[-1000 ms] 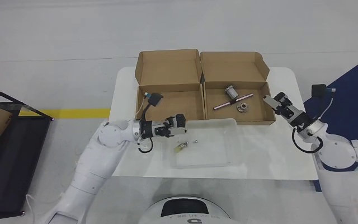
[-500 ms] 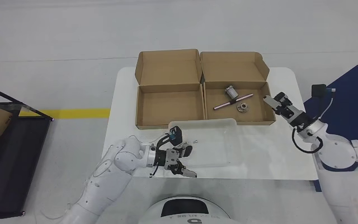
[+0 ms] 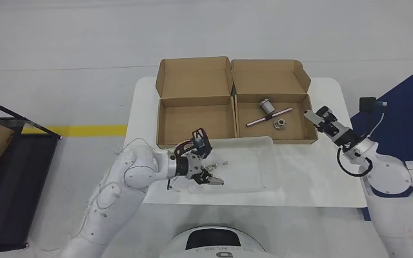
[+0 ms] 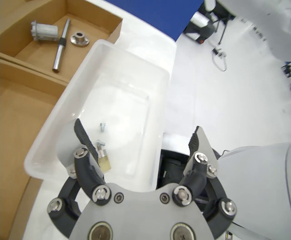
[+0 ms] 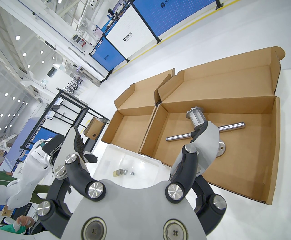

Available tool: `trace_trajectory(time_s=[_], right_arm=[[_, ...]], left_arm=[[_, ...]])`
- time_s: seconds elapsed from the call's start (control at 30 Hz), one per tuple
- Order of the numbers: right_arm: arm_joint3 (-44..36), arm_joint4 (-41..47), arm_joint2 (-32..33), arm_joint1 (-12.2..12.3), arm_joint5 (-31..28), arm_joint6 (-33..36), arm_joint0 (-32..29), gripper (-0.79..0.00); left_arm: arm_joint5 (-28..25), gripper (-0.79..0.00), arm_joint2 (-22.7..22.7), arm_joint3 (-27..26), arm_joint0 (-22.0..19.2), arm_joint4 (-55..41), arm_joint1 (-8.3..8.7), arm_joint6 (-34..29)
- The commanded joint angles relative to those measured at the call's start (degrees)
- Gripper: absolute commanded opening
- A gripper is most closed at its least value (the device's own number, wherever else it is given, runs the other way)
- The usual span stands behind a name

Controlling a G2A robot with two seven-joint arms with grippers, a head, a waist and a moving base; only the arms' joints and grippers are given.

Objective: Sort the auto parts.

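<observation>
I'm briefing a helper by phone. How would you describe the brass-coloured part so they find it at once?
On the white table, a clear plastic tray sits on the robot's side of two cardboard boxes. Three small parts lie in it by the open left gripper. The one meant is the yellowish block with a silver end, bigger than the tiny silver screws next to it.

Far beyond my right gripper, in the room behind, stands a row of partition panels, and that is where the print is. The white panel carries a short dark word beside a small emblem, a brand mark. The blue panel next to it bears the same sort of mark in dark print, and the farther blue panel has a smaller one. A small cardboard box farther back has a dark label, too small for me to read.
</observation>
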Motion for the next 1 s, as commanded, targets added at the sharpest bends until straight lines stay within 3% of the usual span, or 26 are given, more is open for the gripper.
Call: trace_trajectory(time_s=[0.0, 0.23, 0.33, 0.37, 0.4, 0.47, 0.97], right_arm=[[0.00, 0.00, 0.00, 0.00, 0.00, 0.00, 0.00, 0.000], [0.00, 0.00, 0.00, 0.00, 0.00, 0.00, 0.00, 0.000], [0.00, 0.00, 0.00, 0.00, 0.00, 0.00, 0.00, 0.000], [0.00, 0.00, 0.00, 0.00, 0.00, 0.00, 0.00, 0.000], [0.00, 0.00, 0.00, 0.00, 0.00, 0.00, 0.00, 0.000], [0.00, 0.00, 0.00, 0.00, 0.00, 0.00, 0.00, 0.000], [0.00, 0.00, 0.00, 0.00, 0.00, 0.00, 0.00, 0.000]], left_arm=[[4.99, 0.000, 3.58, -1.90, -1.38, 6.54, -0.32, -2.82], [16.94, -0.018, 15.28, 0.34, -6.78, 23.01, -2.49, -0.95], [19.88, -0.160, 19.63, 3.40, -9.49, 26.88, -3.66, -0.79], [20.42, -0.271, 21.01, 4.63, -10.33, 27.79, -4.06, -1.00], [20.97, -0.326, 22.31, 5.68, -11.16, 28.43, -4.48, -1.12], [21.70, -0.397, 24.61, 7.98, -12.59, 29.06, -5.30, -1.19], [23.72, -0.493, 29.90, 18.76, -18.66, 27.67, -8.97, -0.47]])
